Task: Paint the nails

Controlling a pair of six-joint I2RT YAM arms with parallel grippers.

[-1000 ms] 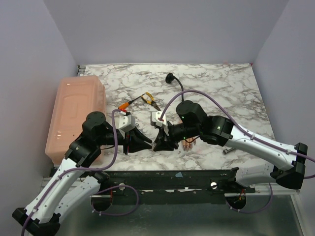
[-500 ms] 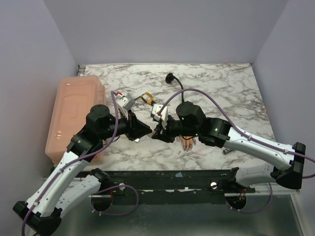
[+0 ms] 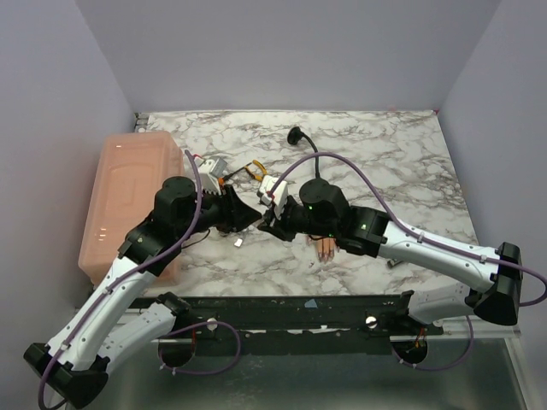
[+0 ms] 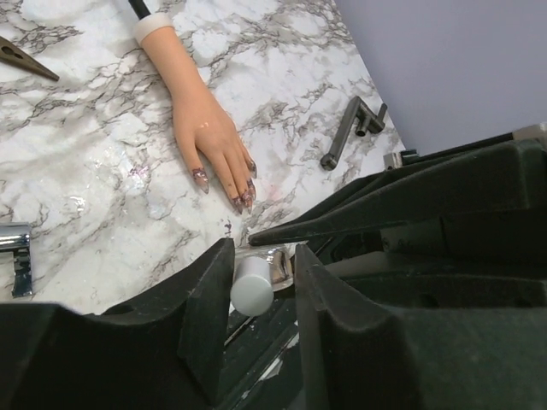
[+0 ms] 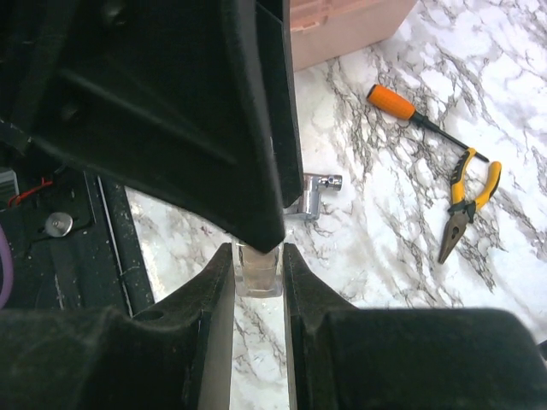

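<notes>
While the right gripper (image 5: 256, 256) clamps the bottle (image 5: 256, 278) and the left gripper (image 4: 261, 256) brackets its cap (image 4: 251, 290), hold unclear, the nails (image 4: 246, 198) apparently await paint.

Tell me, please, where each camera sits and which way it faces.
Top external: above and behind the bases, looking down on the marble table; the left arm and right arm show.
Left wrist: on the left arm, facing right over the mannequin hand; its fingers flank a white cap.
Right wrist: on the right arm, facing left toward the pink bin; its fingers pinch a clear bottle.
Shared: top and left wrist both show the mannequin hand.
</notes>
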